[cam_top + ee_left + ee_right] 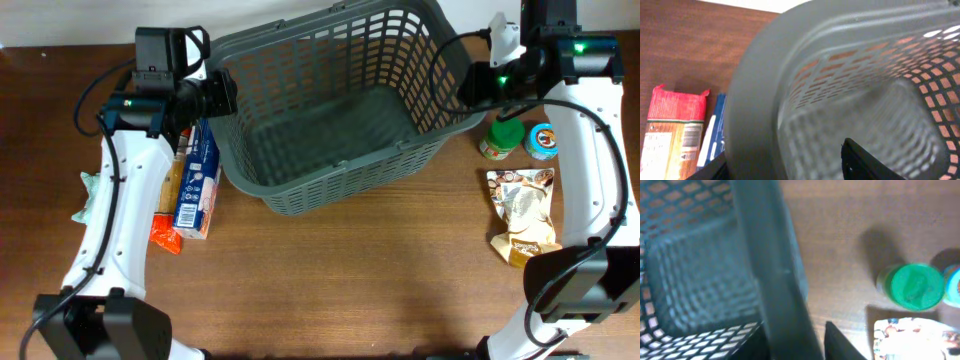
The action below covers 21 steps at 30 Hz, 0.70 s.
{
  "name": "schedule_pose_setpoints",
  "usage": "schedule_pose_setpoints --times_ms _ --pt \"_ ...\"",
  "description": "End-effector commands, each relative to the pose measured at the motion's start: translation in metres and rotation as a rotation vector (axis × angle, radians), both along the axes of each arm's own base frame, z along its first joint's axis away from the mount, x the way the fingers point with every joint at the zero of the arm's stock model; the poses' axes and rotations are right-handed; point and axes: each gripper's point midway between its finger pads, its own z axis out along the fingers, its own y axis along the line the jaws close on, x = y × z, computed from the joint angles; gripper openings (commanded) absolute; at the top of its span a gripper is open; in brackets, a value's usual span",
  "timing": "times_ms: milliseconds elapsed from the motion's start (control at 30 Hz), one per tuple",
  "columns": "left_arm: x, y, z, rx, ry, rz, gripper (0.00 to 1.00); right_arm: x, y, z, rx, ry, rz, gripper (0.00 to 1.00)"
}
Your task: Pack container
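Your large dark grey slotted plastic basket [340, 185] sits at the back middle of the brown wooden table [350, 280], between the two arms. Your left gripper [222, 95] is closing on its left rim, one finger outside and one inside. Your right gripper [470, 88] straddles the right rim, but whether it is actually squeezing the rim cannot be told.

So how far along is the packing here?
Nothing is packed: the large dark grey slotted plastic basket is empty. In hand: the left gripper and right gripper each straddle its rim; grip unclear. To do: blue carton, orange packet, green-lidded jar, blue-topped tin and printed snack bag all sit on the wooden table.
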Motion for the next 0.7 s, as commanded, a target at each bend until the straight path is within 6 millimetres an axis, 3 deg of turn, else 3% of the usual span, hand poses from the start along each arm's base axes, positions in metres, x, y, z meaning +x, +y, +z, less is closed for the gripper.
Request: schedule_pose_setpoints --times_ms 0,200,367,667 --pt "0.009 -0.003 -0.008 -0.011 0.011 -0.01 0.5 -0.01 0.001 0.0 -0.011 0.028 0.007 0.28" --pt "0.02 -0.003 -0.024 0.015 0.032 -0.037 0.49 -0.027 0.002 -0.005 -0.003 0.101 0.011 0.25" --pt "0.033 -0.004 -0.02 0.038 0.008 -0.063 0.49 -0.041 0.011 -0.001 0.002 0.13 0.042 0.26" --pt "0.065 -0.007 -0.009 0.051 -0.041 -0.078 0.49 -0.06 0.061 0.013 0.002 0.112 0.168 0.27"
